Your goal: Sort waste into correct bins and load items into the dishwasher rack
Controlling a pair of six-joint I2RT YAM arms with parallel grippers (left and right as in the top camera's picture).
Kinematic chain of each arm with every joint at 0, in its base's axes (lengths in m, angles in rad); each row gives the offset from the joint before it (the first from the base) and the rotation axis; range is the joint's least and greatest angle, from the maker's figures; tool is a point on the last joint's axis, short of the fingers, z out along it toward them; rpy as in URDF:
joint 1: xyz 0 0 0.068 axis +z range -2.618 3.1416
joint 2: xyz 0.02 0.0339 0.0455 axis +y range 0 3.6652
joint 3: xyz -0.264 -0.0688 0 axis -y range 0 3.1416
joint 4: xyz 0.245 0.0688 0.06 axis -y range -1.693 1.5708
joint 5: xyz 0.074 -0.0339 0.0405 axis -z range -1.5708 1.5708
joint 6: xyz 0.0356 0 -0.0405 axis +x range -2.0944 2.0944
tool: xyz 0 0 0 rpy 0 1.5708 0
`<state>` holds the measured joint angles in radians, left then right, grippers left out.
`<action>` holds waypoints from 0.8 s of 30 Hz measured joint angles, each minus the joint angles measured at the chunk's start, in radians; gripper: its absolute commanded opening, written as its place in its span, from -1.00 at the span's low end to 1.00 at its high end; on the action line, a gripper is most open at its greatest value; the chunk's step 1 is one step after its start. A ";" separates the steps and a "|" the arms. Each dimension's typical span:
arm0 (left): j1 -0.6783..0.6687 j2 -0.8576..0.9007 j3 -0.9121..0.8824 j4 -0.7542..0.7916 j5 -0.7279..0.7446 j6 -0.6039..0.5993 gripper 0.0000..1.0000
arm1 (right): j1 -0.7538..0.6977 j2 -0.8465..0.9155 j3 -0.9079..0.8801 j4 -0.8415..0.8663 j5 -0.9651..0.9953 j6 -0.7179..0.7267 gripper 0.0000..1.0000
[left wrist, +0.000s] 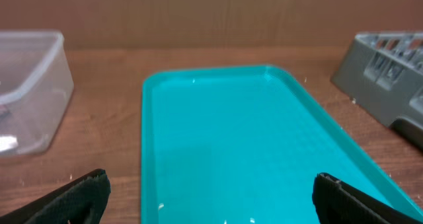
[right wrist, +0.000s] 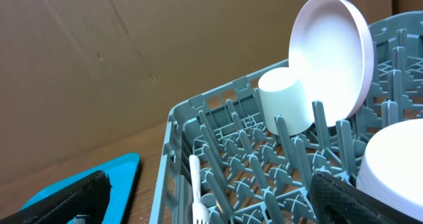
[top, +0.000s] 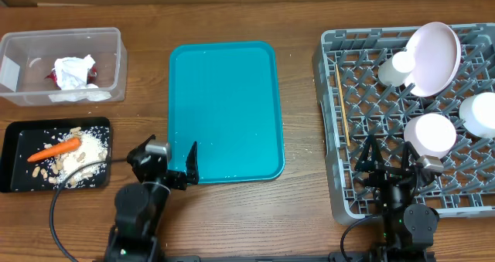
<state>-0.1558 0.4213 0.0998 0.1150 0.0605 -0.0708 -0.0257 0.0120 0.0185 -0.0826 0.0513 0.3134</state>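
Observation:
The clear tub (top: 62, 65) at the back left holds crumpled white napkins (top: 75, 73) and a red wrapper (top: 52, 76). The black tray (top: 15, 158) holds the orange carrot (top: 56, 149), peanut-like scraps (top: 73, 173) and white crumbs (top: 93, 146). The grey dishwasher rack (top: 340, 192) holds the upright plate (top: 433, 57), the cup (top: 401, 67), two bowls (top: 430, 134) (top: 481, 111) and chopsticks (top: 341, 103). My left gripper (top: 168, 158) is open and empty at the teal tray's front left corner. My right gripper (top: 388, 155) is open and empty over the rack's front.
The flat teal tray (top: 224, 111) lies mid-table with only a few specks on it (left wrist: 231, 131). A white plastic fork (right wrist: 197, 191) stands in the rack (right wrist: 218, 118) near its left wall. The plate (right wrist: 330, 52) and cup (right wrist: 284, 98) stand ahead of the right gripper (right wrist: 208, 187).

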 measured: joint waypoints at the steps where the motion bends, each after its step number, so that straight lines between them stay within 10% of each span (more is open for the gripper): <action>1: 0.001 -0.029 -0.024 0.020 0.000 0.000 1.00 | 0.000 0.000 0.000 0.000 0.000 0.000 1.00; 24: 0.143 -0.406 -0.092 -0.186 0.007 0.023 1.00 | 0.000 0.000 0.000 0.000 0.000 0.000 1.00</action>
<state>-0.0124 0.0158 0.0082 -0.0708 0.0673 -0.0475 -0.0254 0.0120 0.0185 -0.0830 0.0517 0.3130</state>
